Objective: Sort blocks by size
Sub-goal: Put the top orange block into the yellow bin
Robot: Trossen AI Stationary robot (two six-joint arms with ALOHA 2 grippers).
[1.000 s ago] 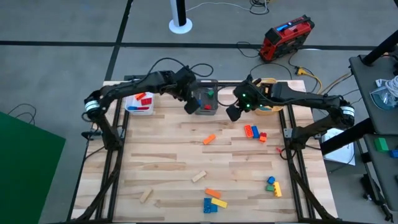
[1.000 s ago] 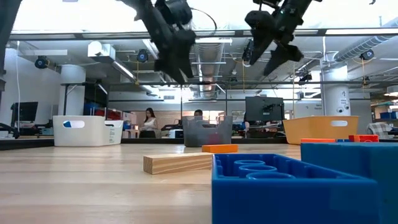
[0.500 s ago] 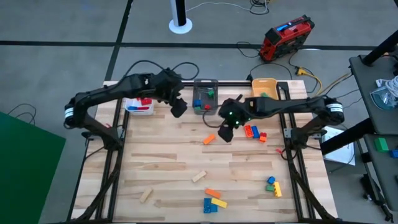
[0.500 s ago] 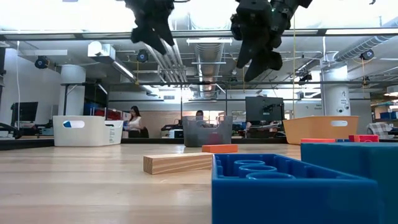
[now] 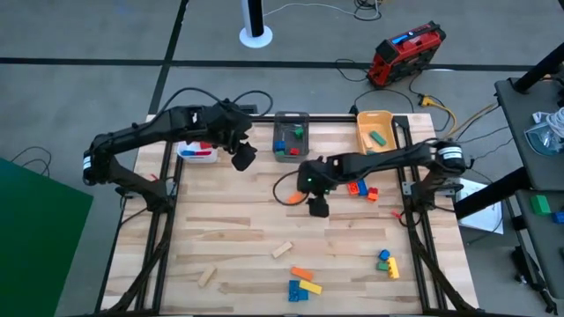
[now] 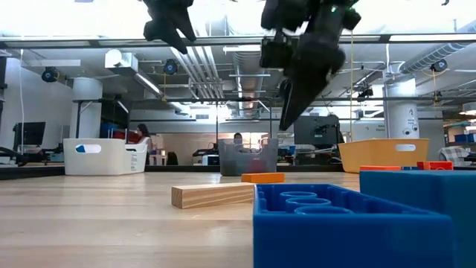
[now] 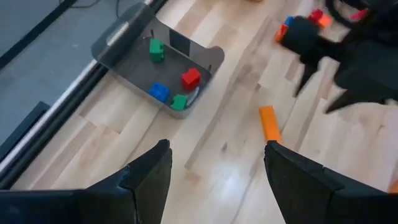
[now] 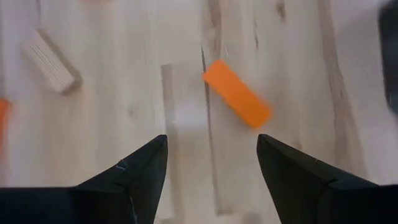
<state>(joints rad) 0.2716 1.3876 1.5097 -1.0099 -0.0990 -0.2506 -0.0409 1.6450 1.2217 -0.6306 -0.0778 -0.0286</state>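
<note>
Across the pale wooden table (image 5: pixel 229 238) we see blocks scattered, with an orange bar (image 5: pixel 295 197) near its middle. Our right gripper (image 8: pixel 208 180) hangs above that bar, fingers spread wide and holding nothing. Our left gripper (image 7: pixel 214 180) floats beside the grey bin (image 5: pixel 291 139), jaws likewise parted and empty.

Orange block (image 8: pixel 237 93) on pale wood table (image 8: pixel 124 93)

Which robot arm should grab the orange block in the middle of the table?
The right one, probably. Its gripper hangs open right beside the orange block, which shows between its fingers in its wrist view. The left gripper is farther off, near the grey bin.
</note>
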